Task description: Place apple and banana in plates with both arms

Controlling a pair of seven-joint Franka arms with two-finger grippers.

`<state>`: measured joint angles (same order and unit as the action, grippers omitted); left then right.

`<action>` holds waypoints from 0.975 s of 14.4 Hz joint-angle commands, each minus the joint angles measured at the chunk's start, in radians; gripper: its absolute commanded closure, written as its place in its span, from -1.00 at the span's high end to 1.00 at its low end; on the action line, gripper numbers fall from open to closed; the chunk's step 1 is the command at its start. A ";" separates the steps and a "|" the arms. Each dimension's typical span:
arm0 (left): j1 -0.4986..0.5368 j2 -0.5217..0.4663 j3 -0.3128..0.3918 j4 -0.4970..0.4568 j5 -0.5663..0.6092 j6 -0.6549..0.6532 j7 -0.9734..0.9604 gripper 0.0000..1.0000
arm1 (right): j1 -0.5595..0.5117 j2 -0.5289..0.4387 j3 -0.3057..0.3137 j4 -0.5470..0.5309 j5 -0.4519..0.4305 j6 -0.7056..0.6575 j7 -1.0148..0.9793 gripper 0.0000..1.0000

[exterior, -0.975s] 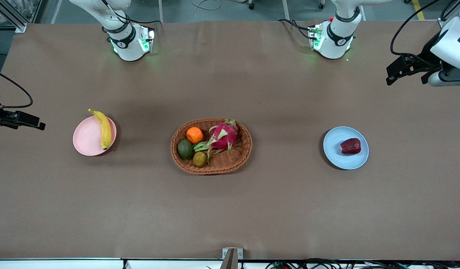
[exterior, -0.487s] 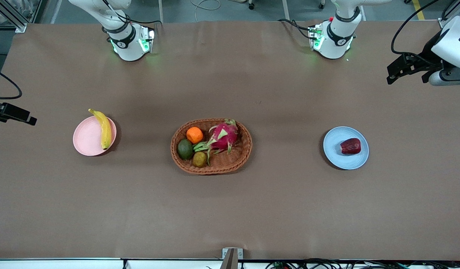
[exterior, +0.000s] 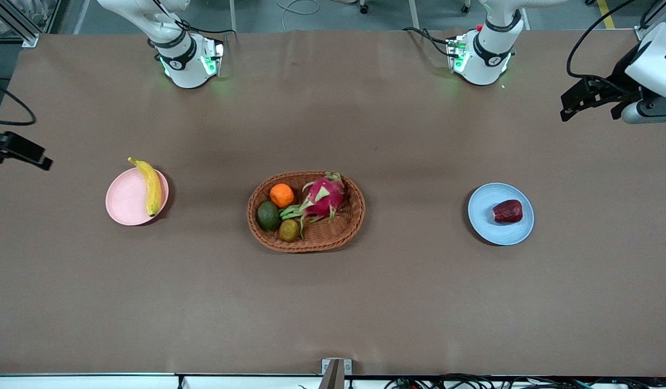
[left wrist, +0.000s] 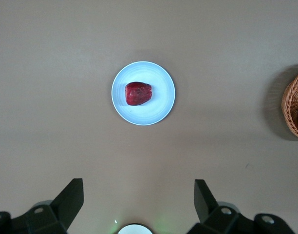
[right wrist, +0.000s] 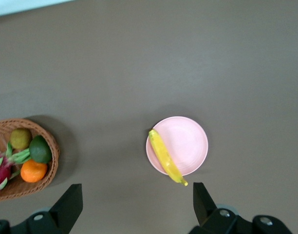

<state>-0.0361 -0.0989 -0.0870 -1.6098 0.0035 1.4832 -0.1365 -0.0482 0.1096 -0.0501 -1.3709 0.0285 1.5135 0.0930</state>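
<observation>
Fingers [left wrist: 71,195] spread both grippers; banana [exterior: 150,185] on pink plate [exterior: 125,202], apple [exterior: 507,211] on blue [exterior: 487,224].

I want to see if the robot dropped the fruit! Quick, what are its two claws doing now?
Left gripper: open, holding nothing, high over the table.
Right gripper: open, holding nothing, high over the table.
</observation>
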 commanded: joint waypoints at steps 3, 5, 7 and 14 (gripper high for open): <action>0.002 -0.008 0.001 0.011 0.006 -0.038 0.023 1.00 | -0.039 -0.057 0.004 -0.100 -0.012 0.070 -0.088 1.00; 0.002 -0.008 0.001 0.011 0.006 -0.041 0.023 1.00 | -0.039 -0.070 0.004 -0.112 -0.013 0.062 -0.146 1.00; 0.002 -0.007 0.001 0.011 0.006 -0.041 0.023 1.00 | -0.048 -0.087 0.004 -0.144 -0.013 0.071 -0.165 1.00; 0.002 -0.007 0.001 0.013 0.006 -0.047 0.023 1.00 | -0.045 -0.212 0.006 -0.328 -0.013 0.155 -0.122 1.00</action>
<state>-0.0361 -0.0989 -0.0870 -1.6073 0.0035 1.4564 -0.1363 -0.0878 -0.0157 -0.0531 -1.5777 0.0285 1.6125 -0.0428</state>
